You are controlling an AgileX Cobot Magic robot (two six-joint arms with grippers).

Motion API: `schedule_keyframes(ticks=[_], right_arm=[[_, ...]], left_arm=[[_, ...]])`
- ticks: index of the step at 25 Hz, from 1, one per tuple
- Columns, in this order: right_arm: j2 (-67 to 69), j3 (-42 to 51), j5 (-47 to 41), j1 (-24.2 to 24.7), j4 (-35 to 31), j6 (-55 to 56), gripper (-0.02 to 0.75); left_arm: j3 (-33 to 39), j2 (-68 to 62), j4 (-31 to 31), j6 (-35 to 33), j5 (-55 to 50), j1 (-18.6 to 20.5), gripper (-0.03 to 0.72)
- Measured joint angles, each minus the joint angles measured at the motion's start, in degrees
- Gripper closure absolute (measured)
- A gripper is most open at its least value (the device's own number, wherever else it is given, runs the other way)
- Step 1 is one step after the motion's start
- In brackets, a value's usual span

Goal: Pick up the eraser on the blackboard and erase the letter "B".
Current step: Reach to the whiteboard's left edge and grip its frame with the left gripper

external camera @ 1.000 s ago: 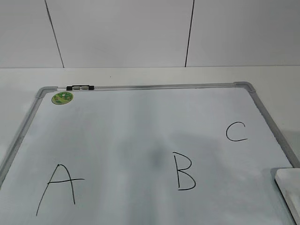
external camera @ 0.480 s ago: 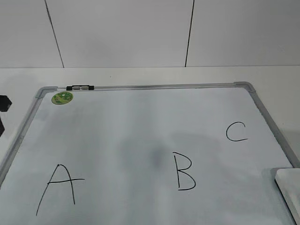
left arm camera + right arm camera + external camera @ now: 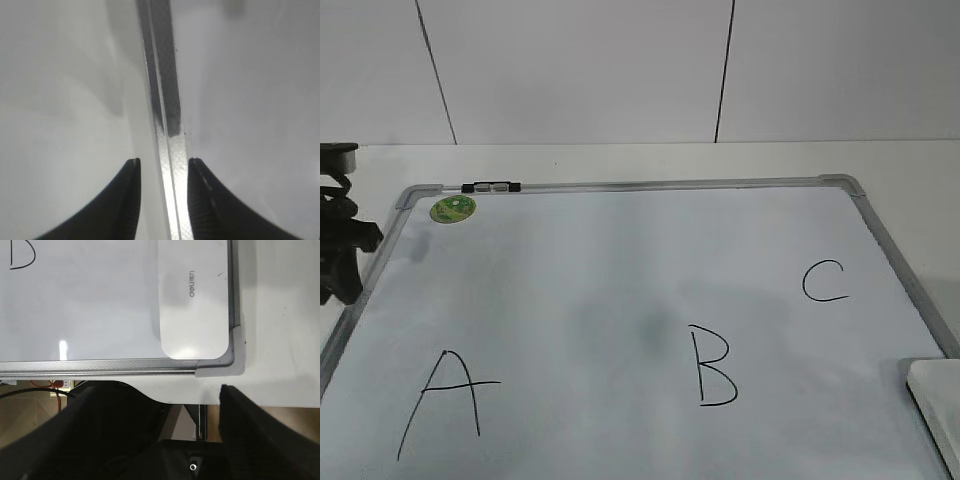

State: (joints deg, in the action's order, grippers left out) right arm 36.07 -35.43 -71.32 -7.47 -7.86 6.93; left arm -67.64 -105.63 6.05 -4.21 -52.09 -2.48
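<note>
**Left gripper straddles the board's frame; eraser lies untouched in the corner**

Your left gripper [image 3: 163, 200] hangs over the left edge of the blackboard [image 3: 620, 260], its two dark fingers [image 3: 125, 205] parted, with the grey metal frame [image 3: 167, 150] running between them. The jaws are released and hold nothing; whether the fingertips touch the frame, you cannot tell from the wrist view. In the exterior view the left arm [image 3: 338, 240] shows at the far left, beside the frame near the green sticker [image 3: 452, 209].

Your right gripper [image 3: 155, 405] sits off the board's near edge, jaws spread wide and empty, over the table's rim. Ahead of it the eraser [image 3: 195, 305] lies flat in the board's corner, its side just beside the frame, grey print facing up. In the exterior view the eraser [image 3: 935, 410] shows at the lower right.

The letter "B" [image 3: 712, 366] stands whole in the lower middle of the board, between the letter A [image 3: 445, 400] and the letter C [image 3: 824, 281], well apart from the eraser.
</note>
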Motion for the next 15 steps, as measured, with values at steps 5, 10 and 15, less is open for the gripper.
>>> schedule_keyframes(ticks=[5, 10, 15], right_arm=[[0.0, 0.0, 0.0, 0.0, 0.0, 0.0, 0.155], [0.0, 0.0, 0.0, 0.0, 0.0, 0.0, 0.155], [0.0, 0.0, 0.0, 0.0, 0.0, 0.0, 0.155]], left_arm=[[-1.0, -2.5, 0.0, -0.1, 0.5, 0.0, 0.449], [-1.0, -3.1, 0.0, -0.1, 0.9, 0.0, 0.45], [-1.0, -3.5, 0.0, -0.3, 1.9, 0.0, 0.473]])
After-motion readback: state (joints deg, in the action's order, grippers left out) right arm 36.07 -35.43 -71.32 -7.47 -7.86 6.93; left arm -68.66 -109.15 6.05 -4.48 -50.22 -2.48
